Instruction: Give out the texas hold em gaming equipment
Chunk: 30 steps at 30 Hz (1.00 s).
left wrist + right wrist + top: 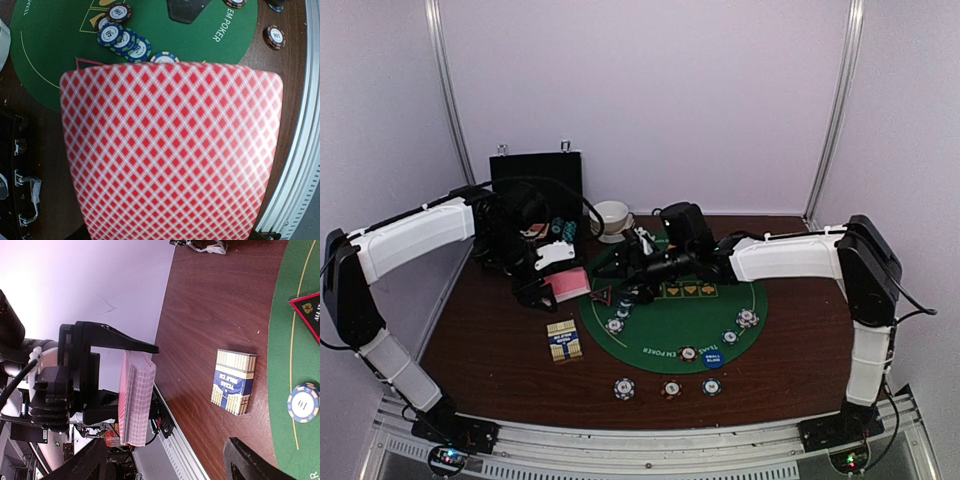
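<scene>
carried smooth white shells along the long links of the left arm (415,235) and the right arm (790,255), with black housings at shoulders, elbows and wrists. trailed thin black cables in loose loops near the wrists and elbows. ended in black base blocks, each showing a small coloured light. kept matte black on the left gripper (150,390), boxy and angular, with a tiny green light behind it; looked equally dark and blunt-fingered on the right gripper (165,465).
</scene>
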Motion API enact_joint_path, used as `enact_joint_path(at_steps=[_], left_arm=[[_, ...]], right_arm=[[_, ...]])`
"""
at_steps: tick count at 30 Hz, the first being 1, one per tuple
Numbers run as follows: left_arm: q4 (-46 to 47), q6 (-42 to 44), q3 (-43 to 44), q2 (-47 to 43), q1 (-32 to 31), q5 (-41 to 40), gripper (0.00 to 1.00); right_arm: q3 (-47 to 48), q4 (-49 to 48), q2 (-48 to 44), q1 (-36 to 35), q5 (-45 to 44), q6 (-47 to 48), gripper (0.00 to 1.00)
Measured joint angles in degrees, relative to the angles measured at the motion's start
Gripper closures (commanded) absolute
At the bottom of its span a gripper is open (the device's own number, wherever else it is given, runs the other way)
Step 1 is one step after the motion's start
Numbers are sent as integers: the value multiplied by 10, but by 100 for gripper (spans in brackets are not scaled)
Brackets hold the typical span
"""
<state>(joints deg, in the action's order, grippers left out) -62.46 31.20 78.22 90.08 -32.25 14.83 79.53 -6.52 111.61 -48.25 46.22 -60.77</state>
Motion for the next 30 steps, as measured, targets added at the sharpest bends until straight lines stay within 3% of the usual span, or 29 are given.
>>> enact_joint_path(at_steps=[14,19,27,28,29,30], left_arm=[[-7,-1,0,0,0,3,100],[-6,-1,0,0,0,3,100],[-4,-1,0,3,0,0,98],[-3,-1,0,4,0,-1,87],[-1,-1,0,6,0,-4,66],[0,-1,0,8,0,-7,37]], right_arm=[[53,-82,74,-17,35,-68,35],[74,-105,100,-23,45,-90,46],[111,-143,136,-33,63,-130,75],[113,-147,139,-34,64,-134,79],[113,-150,141,-34,66,-135,82],[113,-153,143,-35,66,-141,85]])
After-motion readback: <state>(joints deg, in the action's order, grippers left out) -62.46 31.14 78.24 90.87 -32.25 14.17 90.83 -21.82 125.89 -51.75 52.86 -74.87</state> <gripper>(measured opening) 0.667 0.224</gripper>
